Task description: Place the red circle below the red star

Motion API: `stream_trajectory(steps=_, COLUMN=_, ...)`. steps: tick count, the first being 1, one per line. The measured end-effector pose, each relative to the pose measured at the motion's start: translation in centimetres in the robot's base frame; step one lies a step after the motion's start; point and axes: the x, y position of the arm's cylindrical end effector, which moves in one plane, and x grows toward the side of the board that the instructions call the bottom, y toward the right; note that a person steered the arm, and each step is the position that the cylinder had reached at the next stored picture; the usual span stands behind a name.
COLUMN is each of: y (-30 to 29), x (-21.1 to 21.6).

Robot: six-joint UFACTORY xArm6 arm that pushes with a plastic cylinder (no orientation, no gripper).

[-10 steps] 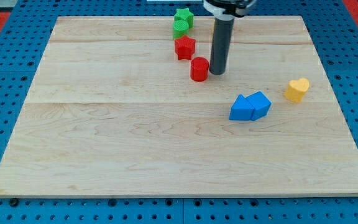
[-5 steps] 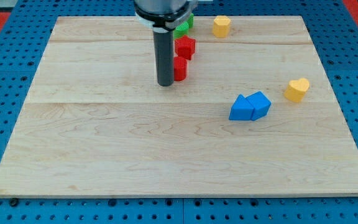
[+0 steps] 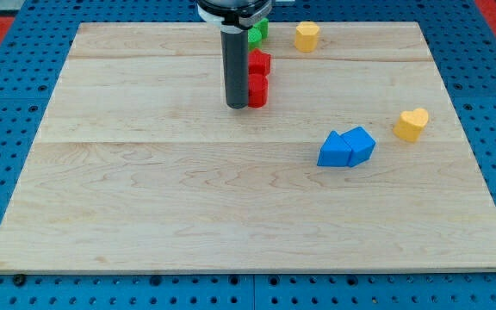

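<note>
The red circle (image 3: 257, 89) stands on the wooden board directly below the red star (image 3: 259, 62), the two nearly touching. My tip (image 3: 237, 105) is against the left side of the red circle, and the rod hides the left parts of both red blocks. A green block (image 3: 255, 33) sits just above the red star, partly hidden by the rod.
A yellow block (image 3: 306, 36) lies near the view's top edge of the board. Two blue blocks (image 3: 346, 147) sit together at the right of centre. A yellow heart (image 3: 412, 124) lies to their upper right.
My tip went from the right of the red circle round to its left, then moved slightly right and up. The red circle shifted left, then ended just below the red star.
</note>
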Motion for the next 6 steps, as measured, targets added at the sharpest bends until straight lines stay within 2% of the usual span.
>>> stream_trajectory(steps=6, y=-0.26, x=0.38)
